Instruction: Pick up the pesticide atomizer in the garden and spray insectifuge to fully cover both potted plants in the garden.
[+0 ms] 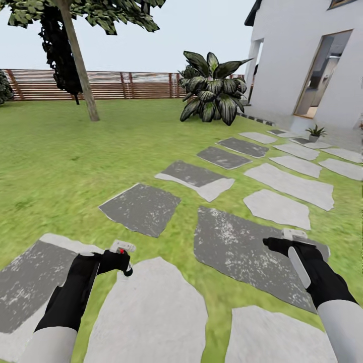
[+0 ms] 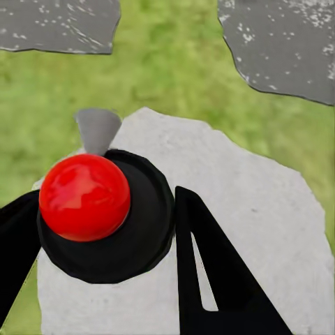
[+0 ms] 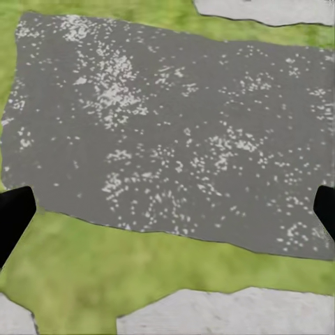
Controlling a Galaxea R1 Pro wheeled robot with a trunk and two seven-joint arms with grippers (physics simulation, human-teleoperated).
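A: Progress? By my reading, early. The pesticide atomizer is in hand and one low potted plant can be seen from here, so only spraying remains.

B: Tools? The left gripper holds a black object with a red ball, the pesticide atomizer. The right gripper stands wide, fingertips at the wrist view's edges, nothing between.

A: Ground: lawn, grey stepping stones running far right toward a white house. Slatted fence far; broad-leaved bush and tree trunk before it.

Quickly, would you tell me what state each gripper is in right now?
Left gripper: shut on the pesticide atomizer.
Right gripper: open, holding nothing, over a stepping stone.
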